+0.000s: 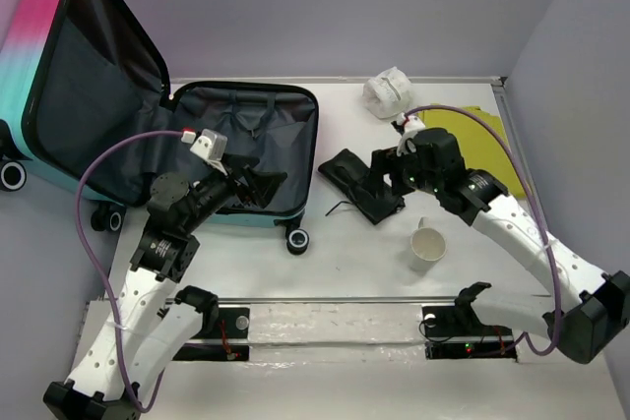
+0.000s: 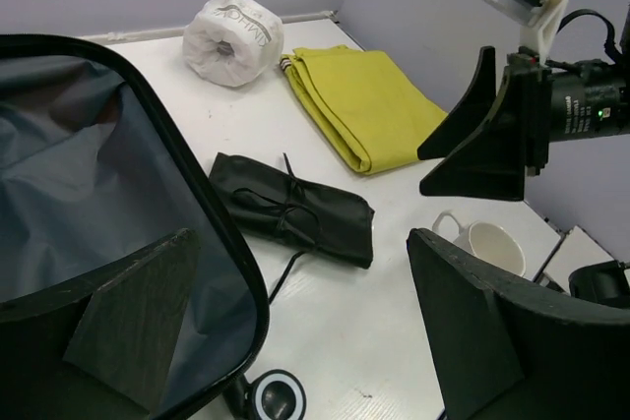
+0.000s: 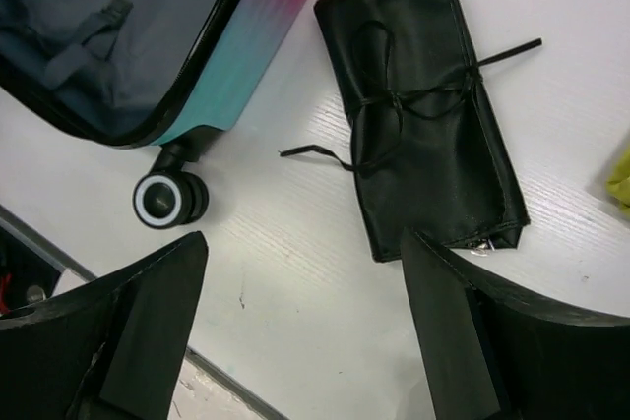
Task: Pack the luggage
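left end effector [image 1: 264, 186] hangs released and empty over the grey lining of the luggage [image 1: 281, 125], which lies open at the table's [image 1: 345, 272] far left corner. right of it lies a tied black pouch [image 1: 346, 180], the right end effector [image 1: 382, 176] above it, released, empty.

With the open luggage [image 1: 276, 125] taken as landmark on the table [image 1: 345, 268], the tied pouch [image 1: 349, 179] is shown just to its right, the mug [image 1: 427, 246] farther right and forward, and the wrapped roll [image 1: 388, 91] and folded cloth [image 1: 472, 128] well right, toward the back.
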Available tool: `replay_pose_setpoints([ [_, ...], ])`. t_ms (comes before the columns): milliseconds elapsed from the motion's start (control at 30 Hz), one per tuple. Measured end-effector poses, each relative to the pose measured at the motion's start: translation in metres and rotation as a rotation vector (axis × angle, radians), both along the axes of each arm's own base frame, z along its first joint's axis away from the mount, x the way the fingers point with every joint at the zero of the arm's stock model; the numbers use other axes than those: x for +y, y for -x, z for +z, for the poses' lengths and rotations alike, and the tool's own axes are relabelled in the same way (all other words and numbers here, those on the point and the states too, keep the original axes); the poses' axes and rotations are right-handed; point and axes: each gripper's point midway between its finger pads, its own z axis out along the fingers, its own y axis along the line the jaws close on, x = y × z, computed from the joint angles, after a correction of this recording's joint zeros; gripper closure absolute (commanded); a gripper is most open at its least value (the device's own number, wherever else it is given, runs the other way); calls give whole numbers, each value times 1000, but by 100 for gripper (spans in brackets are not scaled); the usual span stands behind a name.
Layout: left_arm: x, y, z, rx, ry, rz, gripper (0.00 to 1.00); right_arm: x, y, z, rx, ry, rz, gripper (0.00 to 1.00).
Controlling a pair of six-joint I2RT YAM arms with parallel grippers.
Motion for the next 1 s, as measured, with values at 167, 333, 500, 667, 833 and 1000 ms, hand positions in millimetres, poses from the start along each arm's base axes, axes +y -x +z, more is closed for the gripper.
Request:
replay_pose_setpoints([
  [167, 1, 1, -3, 5, -12, 2, 1, 14, -8, -12, -1, 116, -5, 25],
  [333, 6, 3, 1, -16, -13, 19, 1, 17, -25, -14, -22, 233, -48, 41],
  [500, 12, 1, 3, -23, -10, 50, 1, 18, -29, -50, 37, 376, -53, 41],
  [667, 14, 0, 4, -27, -8, 66, 1, 17, -24, -93, 124, 514, -35, 30],
  [833, 16, -1, 4, -27, -8, 72, 1, 22, -18, -122, 177, 589, -2, 31],
  [1000, 16, -1, 4, -27, -8, 74, 1, 22, -17, -158, 241, 666, 14, 50],
])
